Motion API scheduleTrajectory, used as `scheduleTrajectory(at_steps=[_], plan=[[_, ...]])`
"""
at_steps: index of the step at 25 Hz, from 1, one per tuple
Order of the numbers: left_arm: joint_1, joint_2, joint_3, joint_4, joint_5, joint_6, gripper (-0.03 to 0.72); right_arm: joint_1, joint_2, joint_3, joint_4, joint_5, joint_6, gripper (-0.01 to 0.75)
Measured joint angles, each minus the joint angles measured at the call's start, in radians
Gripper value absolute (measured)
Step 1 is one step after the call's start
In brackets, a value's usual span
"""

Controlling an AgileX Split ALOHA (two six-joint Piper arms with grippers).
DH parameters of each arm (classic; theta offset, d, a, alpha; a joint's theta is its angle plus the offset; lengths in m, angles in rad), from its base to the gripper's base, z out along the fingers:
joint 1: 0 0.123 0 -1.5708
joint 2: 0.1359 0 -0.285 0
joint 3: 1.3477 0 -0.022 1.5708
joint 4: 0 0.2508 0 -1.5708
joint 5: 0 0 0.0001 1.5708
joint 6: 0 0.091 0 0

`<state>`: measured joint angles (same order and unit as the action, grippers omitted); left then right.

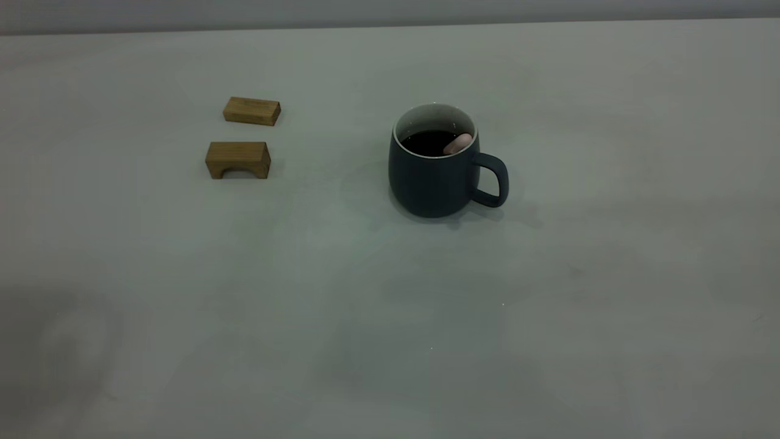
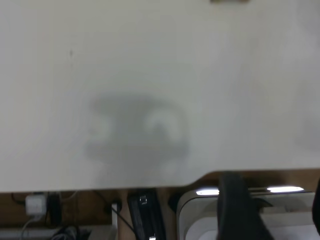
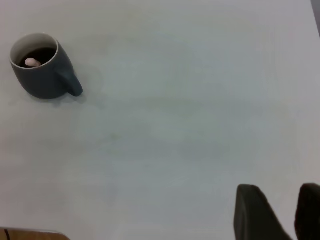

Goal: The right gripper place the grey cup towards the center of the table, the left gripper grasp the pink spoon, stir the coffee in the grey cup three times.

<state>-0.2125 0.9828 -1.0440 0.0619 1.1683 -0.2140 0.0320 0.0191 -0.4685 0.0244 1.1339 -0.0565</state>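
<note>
The grey cup (image 1: 436, 180) stands upright near the middle of the table (image 1: 390, 317), handle toward the right, with dark coffee (image 1: 426, 142) inside. The pink spoon (image 1: 457, 144) sits in the cup, its pale handle end leaning on the rim on the handle side; its bowl is hidden in the liquid. Neither arm shows in the exterior view. In the right wrist view the cup (image 3: 42, 80) and spoon (image 3: 33, 62) are far from my right gripper (image 3: 279, 192), which is partly closed and empty. My left gripper (image 2: 275, 197) hangs open past the table's edge, holding nothing.
Two brown wooden blocks lie left of the cup: a flat one (image 1: 251, 111) and an arched one (image 1: 237, 160). Beyond the table edge (image 2: 150, 186) in the left wrist view are cables, a plug and a white casing (image 2: 200, 220).
</note>
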Motion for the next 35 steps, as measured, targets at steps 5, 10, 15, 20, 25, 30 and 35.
scheduleTrajectory(at_steps=[5,10,15,20,25,30,35], plan=[[0.065,-0.386,0.244,-0.033,0.0,0.091,0.438,0.0,0.0,0.0,0.0,0.0,0.0,0.238],[0.141,-0.665,0.359,-0.08,0.0,0.231,0.438,0.0,0.0,0.0,0.0,0.0,0.0,0.238],[0.146,-0.823,0.424,-0.093,0.0,0.244,0.438,0.0,0.0,0.0,0.0,0.0,0.0,0.238],[0.152,-0.855,0.518,-0.093,-0.007,0.25,0.438,0.0,0.0,0.0,0.0,0.0,0.0,0.238],[0.164,-0.874,0.546,-0.094,-0.038,0.251,0.438,0.0,0.0,0.0,0.0,0.0,0.0,0.238],[0.165,-0.967,0.557,-0.084,-0.038,0.246,0.438,0.0,0.0,0.0,0.0,0.0,0.0,0.238],[0.172,-1.002,0.557,-0.034,-0.038,0.192,0.438,0.0,0.0,0.0,0.0,0.0,0.0,0.238]])
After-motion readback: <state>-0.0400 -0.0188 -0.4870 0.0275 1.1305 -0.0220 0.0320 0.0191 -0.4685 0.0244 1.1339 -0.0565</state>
